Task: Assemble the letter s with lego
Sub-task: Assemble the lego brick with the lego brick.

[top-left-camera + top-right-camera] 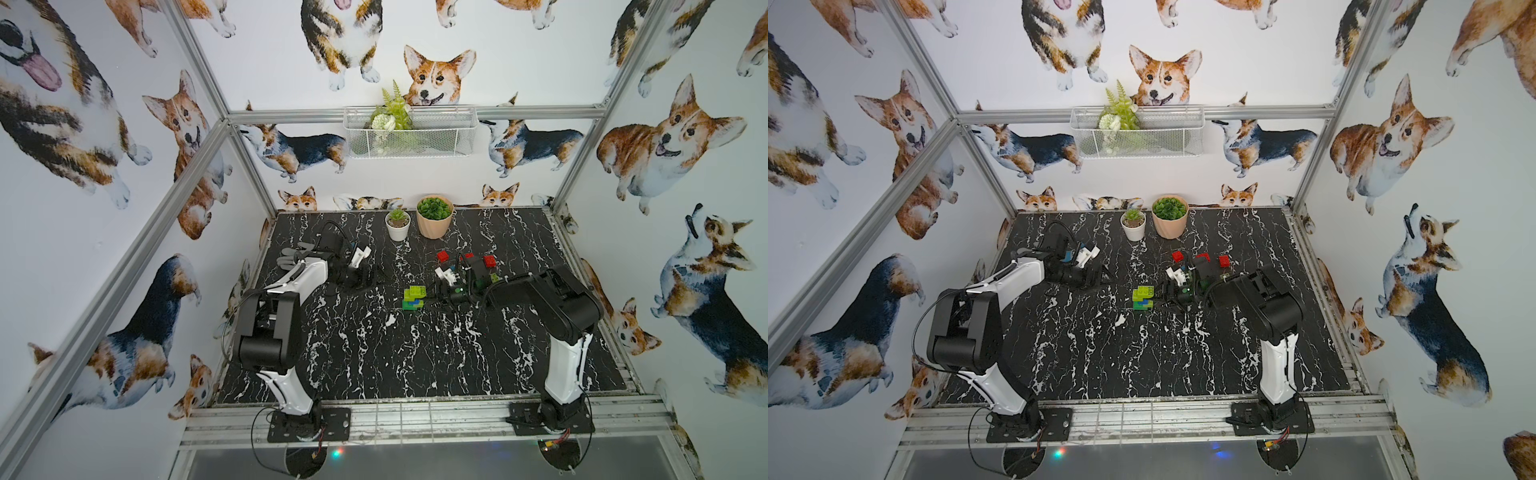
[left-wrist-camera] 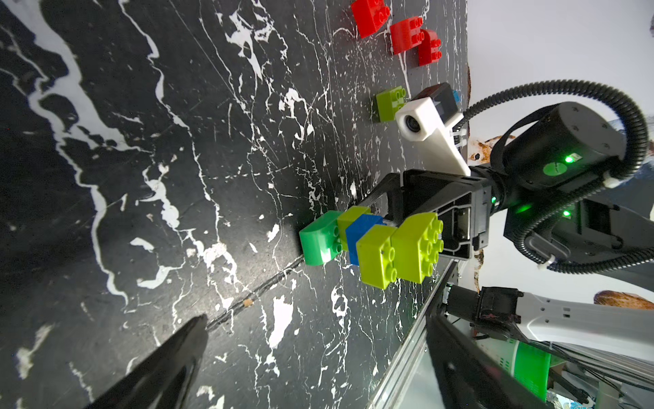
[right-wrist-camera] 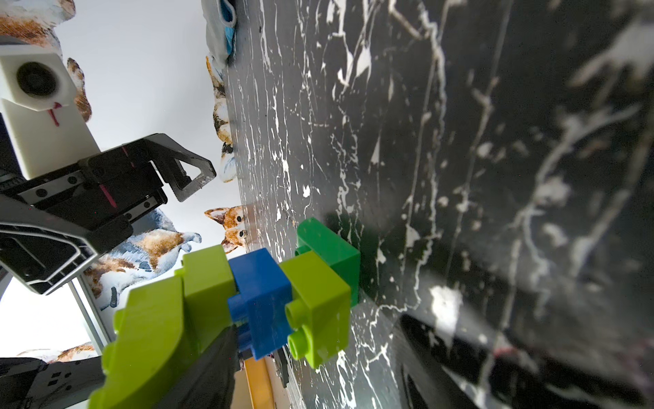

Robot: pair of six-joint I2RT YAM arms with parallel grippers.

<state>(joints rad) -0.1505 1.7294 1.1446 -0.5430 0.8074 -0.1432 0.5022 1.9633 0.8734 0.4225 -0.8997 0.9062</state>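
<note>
Stack: the lego stack [image 1: 413,297] stands base-down on the tabletop [image 1: 374,353]; a dark green brick is at the bottom, with lime, blue and lime bricks stepped sideways above it
Right jaws: spread, right at the stack on its right; in the right wrist view one finger [image 3: 212,361] overlaps the upper lime bricks, while the other [image 3: 442,354] is clear of the stack, so nothing is pinched
Left jaws: spread wide and empty, well apart from the stack on its left
Loose bricks: a loose lime brick [image 2: 389,104] and three red bricks [image 2: 407,33] lie beyond the stack, past the right arm [image 1: 552,299]
Step in hand: probably seating or freeing the stack, then fetching the loose lime brick
Doing it well: keep the right jaws square to the stack and move them straight; a sideways nudge on the upper bricks could tip the stepped column; press new bricks straight down on the studs; the left jaws could steady the base
Hard to make out: whether the nearer finger touches the stack; its far side; the second finger is blurred; the right arm may hide other bricks
</note>
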